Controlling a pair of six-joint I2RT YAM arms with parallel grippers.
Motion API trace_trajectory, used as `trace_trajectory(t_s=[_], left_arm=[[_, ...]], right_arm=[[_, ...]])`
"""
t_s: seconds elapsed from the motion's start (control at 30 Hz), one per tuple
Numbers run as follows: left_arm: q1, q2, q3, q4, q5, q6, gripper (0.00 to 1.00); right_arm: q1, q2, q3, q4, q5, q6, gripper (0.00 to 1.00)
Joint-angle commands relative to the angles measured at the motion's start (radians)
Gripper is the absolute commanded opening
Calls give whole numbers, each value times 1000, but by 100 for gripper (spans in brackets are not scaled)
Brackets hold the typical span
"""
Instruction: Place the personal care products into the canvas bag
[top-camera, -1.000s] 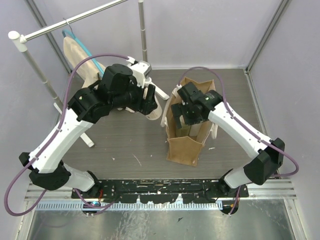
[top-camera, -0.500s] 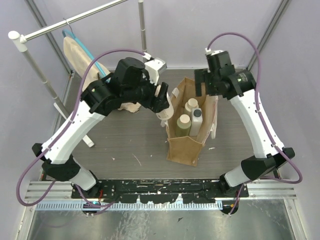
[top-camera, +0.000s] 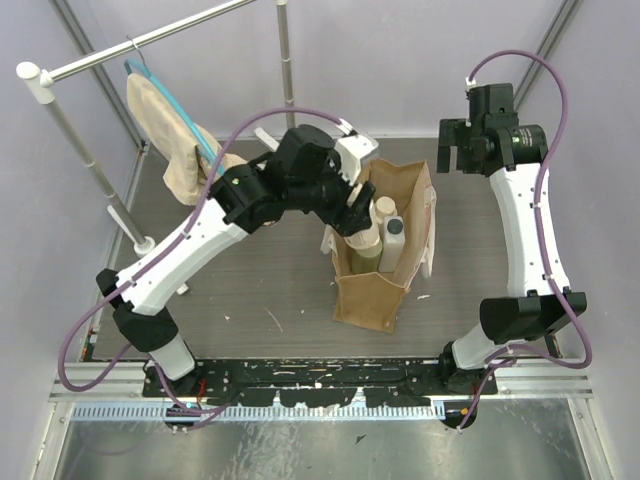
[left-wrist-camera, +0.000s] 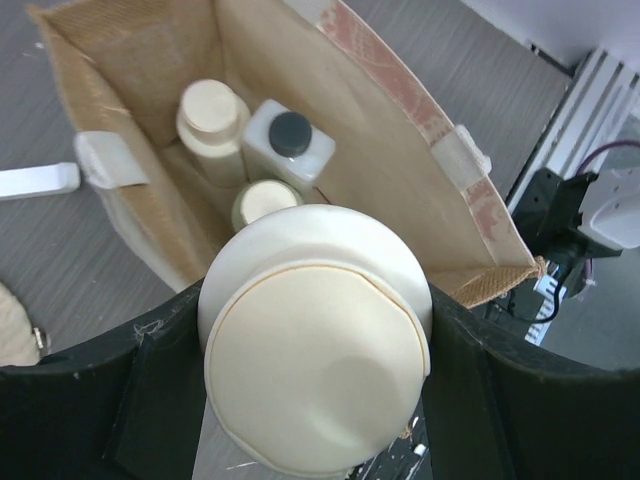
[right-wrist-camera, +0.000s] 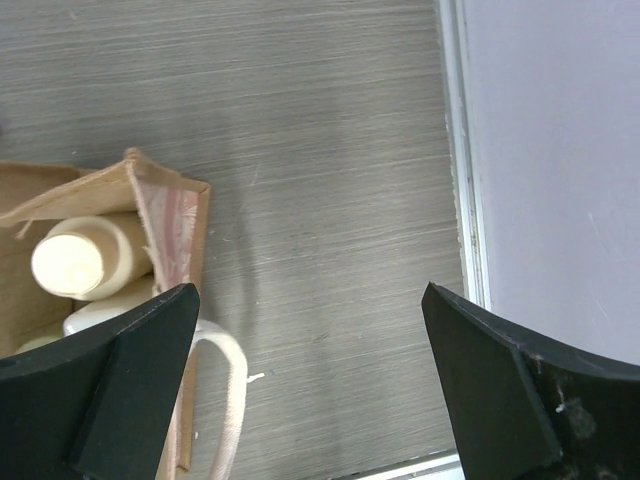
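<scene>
Left gripper (left-wrist-camera: 316, 405) pinches cream bottle (left-wrist-camera: 312, 330) above canvas bag (left-wrist-camera: 335, 110); right gripper (right-wrist-camera: 315, 390) spread

A grey wood-grain bench (top-camera: 260, 285) lies between plain lilac walls (top-camera: 400, 60). At far left a white clothes rail (top-camera: 140, 42) carries a beige cloth (top-camera: 158, 120). A metal track (top-camera: 300, 408) runs along the near edge.
</scene>
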Motion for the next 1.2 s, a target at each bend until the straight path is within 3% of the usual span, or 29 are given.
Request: trace_trajectory(t_s=[0.0,0.3,0.57,0.93,1.17], left_arm=[[-37,-17,-117,212,43,25,3],[-90,-15,-373,394,58,65,3],[-127,23,-496,487,26,86,3],[-148,128,-528,542,24,80,2],[-164,168,-490,401,-16,89,2]], right_arm=[[-46,-40,15,41,-25,-36,100],[-64,-38,-6,53,-69,-31,100],[-64,-70,-67,61,-69,-25,100],[-64,-107,-129,66,-69,-29,100],[-64,-116,-148,68,-70,-29,100]])
